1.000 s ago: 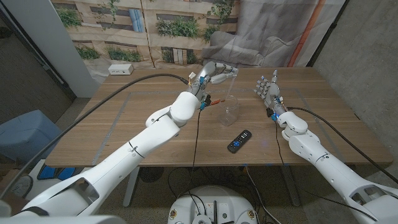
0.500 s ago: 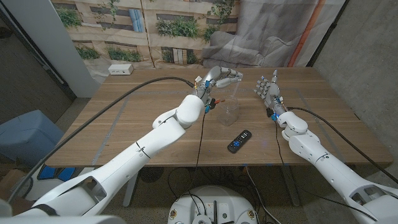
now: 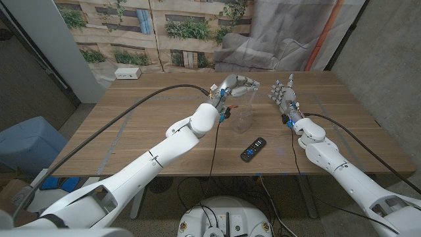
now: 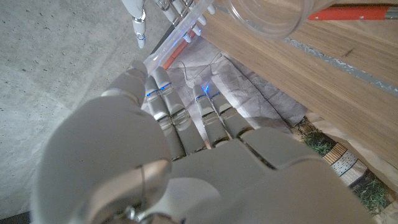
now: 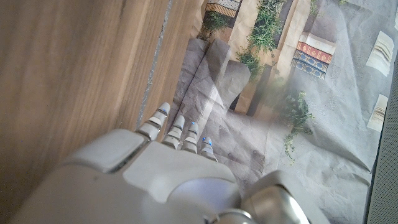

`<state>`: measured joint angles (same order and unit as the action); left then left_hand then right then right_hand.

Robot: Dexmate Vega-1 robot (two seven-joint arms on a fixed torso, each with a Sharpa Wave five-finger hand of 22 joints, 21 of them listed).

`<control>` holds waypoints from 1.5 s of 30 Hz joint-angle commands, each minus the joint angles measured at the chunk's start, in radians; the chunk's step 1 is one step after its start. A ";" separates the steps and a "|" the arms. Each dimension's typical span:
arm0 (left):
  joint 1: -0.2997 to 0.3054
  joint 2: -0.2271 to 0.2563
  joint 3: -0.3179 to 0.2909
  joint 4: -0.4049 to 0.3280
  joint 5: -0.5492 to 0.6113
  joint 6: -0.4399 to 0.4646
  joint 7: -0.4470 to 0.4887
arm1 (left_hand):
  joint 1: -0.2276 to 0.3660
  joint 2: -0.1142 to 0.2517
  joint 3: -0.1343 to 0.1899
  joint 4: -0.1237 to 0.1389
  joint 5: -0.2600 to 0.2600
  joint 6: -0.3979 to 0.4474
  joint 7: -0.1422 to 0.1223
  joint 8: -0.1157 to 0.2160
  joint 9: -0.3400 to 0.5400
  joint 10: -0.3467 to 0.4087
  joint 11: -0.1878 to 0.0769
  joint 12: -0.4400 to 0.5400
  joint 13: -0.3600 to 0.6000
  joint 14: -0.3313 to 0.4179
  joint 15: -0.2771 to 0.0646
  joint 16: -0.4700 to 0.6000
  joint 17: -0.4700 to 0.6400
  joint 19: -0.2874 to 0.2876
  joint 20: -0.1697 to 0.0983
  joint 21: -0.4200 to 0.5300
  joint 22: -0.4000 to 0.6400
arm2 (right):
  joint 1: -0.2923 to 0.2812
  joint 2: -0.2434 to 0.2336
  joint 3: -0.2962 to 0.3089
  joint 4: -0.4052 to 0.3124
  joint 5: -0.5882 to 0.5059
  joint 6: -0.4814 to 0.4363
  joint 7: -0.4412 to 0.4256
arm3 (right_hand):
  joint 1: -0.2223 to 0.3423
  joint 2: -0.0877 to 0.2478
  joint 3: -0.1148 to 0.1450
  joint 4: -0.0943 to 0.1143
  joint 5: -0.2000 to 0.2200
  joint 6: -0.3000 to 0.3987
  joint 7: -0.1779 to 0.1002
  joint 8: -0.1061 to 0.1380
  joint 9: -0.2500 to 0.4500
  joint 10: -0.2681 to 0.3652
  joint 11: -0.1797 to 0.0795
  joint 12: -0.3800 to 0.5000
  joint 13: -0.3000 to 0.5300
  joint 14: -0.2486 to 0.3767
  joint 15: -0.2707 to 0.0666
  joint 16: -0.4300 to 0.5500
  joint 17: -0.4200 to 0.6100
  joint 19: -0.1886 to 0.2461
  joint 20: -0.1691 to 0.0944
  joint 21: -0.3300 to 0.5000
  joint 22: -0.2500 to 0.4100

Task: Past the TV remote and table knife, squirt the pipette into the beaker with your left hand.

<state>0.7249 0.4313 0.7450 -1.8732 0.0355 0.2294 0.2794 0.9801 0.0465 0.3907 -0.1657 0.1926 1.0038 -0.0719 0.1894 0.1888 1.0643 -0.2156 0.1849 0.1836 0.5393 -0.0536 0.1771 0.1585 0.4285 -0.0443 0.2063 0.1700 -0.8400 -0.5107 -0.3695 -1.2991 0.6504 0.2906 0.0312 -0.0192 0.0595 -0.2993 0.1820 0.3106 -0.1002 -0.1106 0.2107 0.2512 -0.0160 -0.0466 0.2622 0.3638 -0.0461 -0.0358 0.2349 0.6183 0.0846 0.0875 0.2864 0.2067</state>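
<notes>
Table knife left of the beaker (image 3: pixel 244 118); TV remote (image 3: pixel 253 149) in front — right hand (image 3: pixel 283 93) beside.

Cut off and hard to read

The clear glass beaker (image 4: pixel 264 15) and the red-handled table knife (image 4: pixel 354 12) run off the left wrist view's edge; the black TV remote's (image 3: pixel 253 149) buttons are too small to read.

tabletop (image 3: pixel 131 125): wooden, pale seams across it | beaker (image 3: pixel 244 118): clear, stood upright near the middle | TV remote (image 3: pixel 253 149): black, laid nearer the front edge | white box (image 3: pixel 127 74): seen at the far left corner
</notes>
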 commanded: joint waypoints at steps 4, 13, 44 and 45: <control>-0.006 -0.006 0.006 0.055 0.018 -0.025 -0.006 | -0.006 0.000 -0.003 -0.003 -0.003 0.001 -0.006 0.006 0.004 -0.001 -0.005 0.003 0.002 -0.005 -0.080 -0.002 0.003 0.010 -0.034 -0.001 0.005 | 0.000 0.000 0.000 0.000 0.000 0.000 0.000 | 0.000 0.058 -0.007 0.001 0.005 0.003 -0.009 0.007 0.003 -0.008 -0.002 0.002 0.001 -0.010 -0.080 0.003 0.005 0.003 0.001 0.004 0.006; -0.011 -0.014 0.011 0.085 0.021 -0.042 -0.011 | -0.005 0.001 -0.004 -0.003 -0.003 0.001 -0.007 0.006 0.004 0.000 -0.005 0.003 0.002 -0.006 -0.080 -0.002 0.003 0.011 -0.035 -0.001 0.005 | 0.000 0.000 0.000 0.001 0.000 0.000 0.000 | 0.000 0.058 -0.007 0.001 0.005 0.003 -0.009 0.007 0.003 -0.003 -0.002 0.004 0.001 -0.011 -0.079 0.002 0.005 0.003 0.001 0.004 0.006; 0.035 0.024 -0.023 0.053 0.026 -0.044 0.003 | -0.004 0.006 -0.006 -0.004 -0.003 0.001 -0.003 0.007 0.004 0.002 -0.005 0.005 0.003 -0.007 -0.082 -0.002 0.003 0.010 -0.034 -0.004 0.005 | 0.000 0.000 0.000 0.001 0.000 0.001 0.000 | 0.000 0.058 -0.007 0.000 0.005 0.003 -0.009 0.007 0.003 -0.006 -0.002 0.003 0.001 -0.009 -0.078 0.003 0.005 0.003 0.001 0.004 0.005; 0.036 0.026 -0.025 0.053 0.023 -0.050 0.001 | -0.004 0.006 -0.006 -0.004 -0.003 0.001 -0.003 0.006 0.004 0.002 -0.005 0.005 0.003 -0.007 -0.082 -0.002 0.003 0.010 -0.034 -0.004 0.005 | 0.000 0.000 0.000 0.001 0.000 0.001 0.000 | 0.000 0.058 -0.007 0.000 0.005 0.003 -0.009 0.007 0.003 -0.006 -0.004 0.003 0.001 -0.011 -0.078 0.002 0.005 0.003 0.001 0.004 0.005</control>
<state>0.7407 0.4348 0.7412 -1.8005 0.0625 0.1817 0.2728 0.9801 0.0465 0.3866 -0.1698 0.1926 1.0003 -0.0755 0.1894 0.1882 1.0626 -0.2137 0.1849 0.1836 0.5341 -0.0484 0.1771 0.1586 0.4285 -0.0443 0.2063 0.1699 -0.8398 -0.5104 -0.3694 -1.2978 0.6505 0.2907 0.0317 -0.0192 0.0595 -0.2994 0.1820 0.3106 -0.1002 -0.1106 0.2108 0.2512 -0.0160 -0.0466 0.2622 0.3619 -0.0461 -0.0358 0.2348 0.6183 0.0846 0.0875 0.2864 0.2067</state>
